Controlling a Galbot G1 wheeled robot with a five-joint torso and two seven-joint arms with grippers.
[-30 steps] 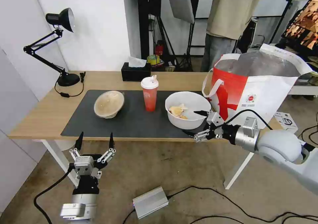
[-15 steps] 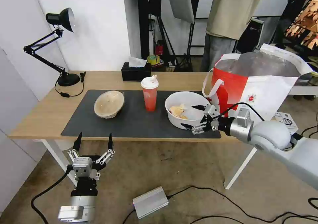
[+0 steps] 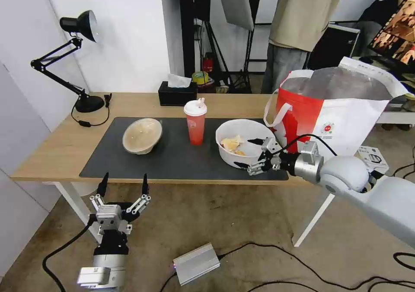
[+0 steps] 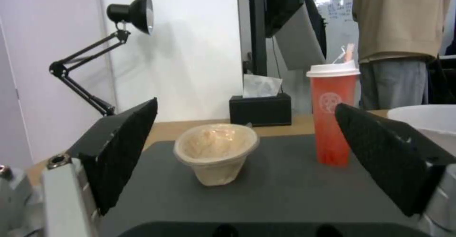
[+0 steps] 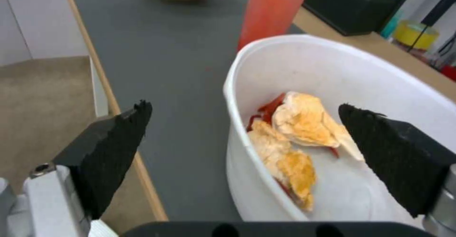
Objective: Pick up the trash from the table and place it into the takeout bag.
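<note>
Right gripper (image 3: 253, 153): reaches in from 4 o'clock of the head view to the near right wall of the white bowl (image 3: 244, 141); jaws spread wide, one fingertip over the bowl's inside, the other outside its near wall, so the rim sits between them without being pinched (the right wrist view (image 5: 240, 130) shows open space on both sides of the rim).

Left gripper (image 3: 123, 188): hangs below the desk's front edge at 7 o'clock of the head view, jaws spread and pointing up, holding nothing; the left wrist view (image 4: 247, 137) looks across the mat between its two black fingers.

White bowl: on the mat's right end, upright, with yellowish food scraps (image 5: 294, 133) and a bit of red lying in it.

Red cup (image 3: 195, 122): upright on the mat with its white lid on, at 9 o'clock of the white bowl, near it but apart.

Beige bowl (image 3: 142, 135): open, tilted, on the mat at 9 o'clock of the red cup, well apart from the white bowl.

Takeout bag (image 3: 333, 110): stands open at the desk's right end, at 3 o'clock of the white bowl and just beside it, foil lining showing (its white handle loops toward the bowl).

Desk (image 3: 56, 149): light wood, carrying the dark grey mat (image 3: 173, 158).

Other things: a black tissue box (image 3: 177, 94) at the desk's far edge, 12 o'clock of the cup; a black lamp (image 3: 80, 58) at the far left corner.
</note>
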